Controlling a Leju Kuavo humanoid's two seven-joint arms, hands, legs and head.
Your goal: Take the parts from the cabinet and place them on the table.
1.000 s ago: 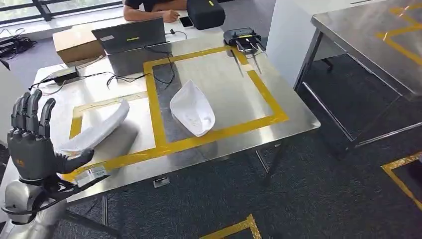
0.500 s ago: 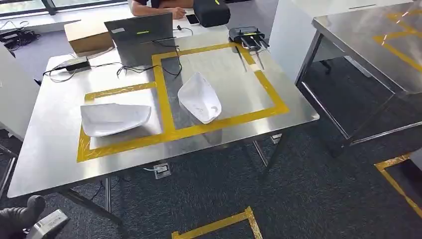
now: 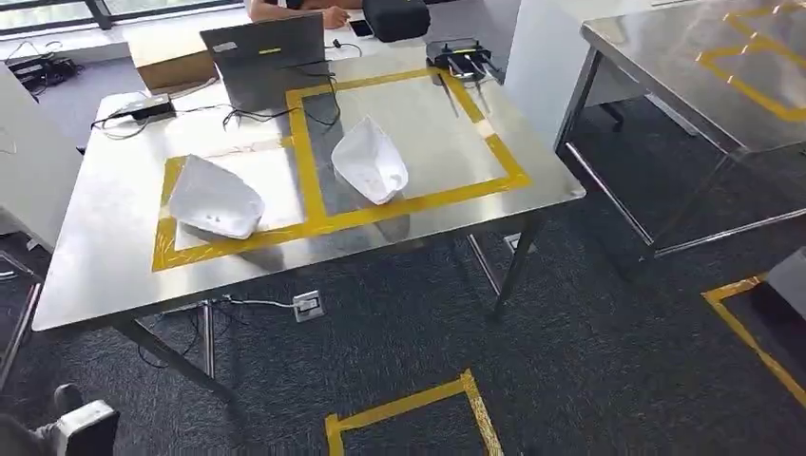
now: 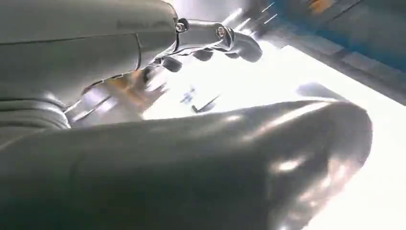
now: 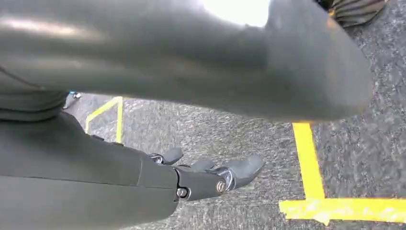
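**A:** Where did the two white parts sit, and why there?

**B:** Both lay on the steel table (image 3: 95,275), each inside its own yellow tape box. One shell (image 3: 214,197) was in the smaller box nearer the robot's left, the other shell (image 3: 369,160) in the larger box beside it, with a strip of tape between them. They were near each other but not touching. My guess is the tape marks the drop zones, so both looked delivered as the task wants. The cabinet itself I couldn't pick out for sure.

**A:** Anything else on the table?

**B:** A laptop (image 3: 264,59) and a cardboard box (image 3: 171,65) at the far edge, with cables trailing, plus a person's arm beyond them. All of it was well apart from the shells.

**A:** And the hands?

**B:** The left hand (image 4: 210,43) held nothing. Its dark fingers were loosely curled but apart, with bright blurred surface behind them. In the head view only a grey piece of that arm showed low down, below the table's level. The right hand (image 5: 210,175) hung over the carpet near yellow floor tape, fingers loosely extended and empty.

**A:** So both arms were down?

**B:** That's how I read it: lowered at the sides, neither one reaching toward the table.
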